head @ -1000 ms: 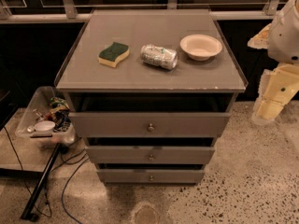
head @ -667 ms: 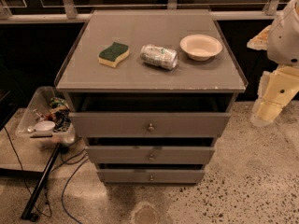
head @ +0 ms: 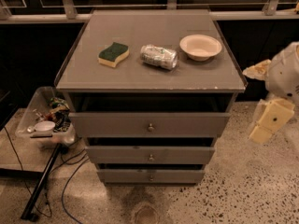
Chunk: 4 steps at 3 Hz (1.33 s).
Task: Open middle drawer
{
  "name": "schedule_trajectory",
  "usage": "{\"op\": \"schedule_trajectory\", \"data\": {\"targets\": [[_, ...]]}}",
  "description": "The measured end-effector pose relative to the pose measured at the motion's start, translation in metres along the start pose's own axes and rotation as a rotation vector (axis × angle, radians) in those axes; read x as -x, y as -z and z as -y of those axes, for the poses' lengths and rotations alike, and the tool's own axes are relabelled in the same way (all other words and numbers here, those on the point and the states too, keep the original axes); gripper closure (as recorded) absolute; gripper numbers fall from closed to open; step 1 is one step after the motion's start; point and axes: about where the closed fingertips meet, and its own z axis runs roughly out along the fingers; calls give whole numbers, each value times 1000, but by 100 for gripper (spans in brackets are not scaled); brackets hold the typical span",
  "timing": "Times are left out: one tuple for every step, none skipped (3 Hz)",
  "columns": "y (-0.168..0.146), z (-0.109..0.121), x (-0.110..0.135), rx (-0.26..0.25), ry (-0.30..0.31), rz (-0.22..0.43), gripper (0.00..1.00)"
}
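Note:
The grey cabinet (head: 149, 80) has three drawers stacked in its front. The middle drawer (head: 117, 155) is a wide shallow grey front with a small round metal knob (head: 151, 157). It sits below the taller top drawer (head: 107, 124) and above the narrower lowest drawer (head: 121, 176). A dark gap shows above each front. My gripper (head: 267, 122), cream coloured, hangs at the right edge of the view. It is beside the cabinet at about top drawer height, well to the right of the knob, and touches nothing.
On the cabinet top lie a green and yellow sponge (head: 113, 53), a crushed can (head: 159, 56) and a white bowl (head: 200, 46). A clear bin of clutter (head: 46, 120) stands on the speckled floor at the left, with cables (head: 65, 181).
My arm and gripper have moved down on the right side of the cabinet. The drawers and the things on top have not moved.

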Motion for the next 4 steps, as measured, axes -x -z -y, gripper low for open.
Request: {"op": "schedule_trajectory", "data": {"targets": [[-43,-9,-26,11,-45,173,0],[-66,-14,-35,2,-68,338,0],[-89,-30,-40,40,-76,380,0],[-89,-30,-40,40,-76,380,0]]}}
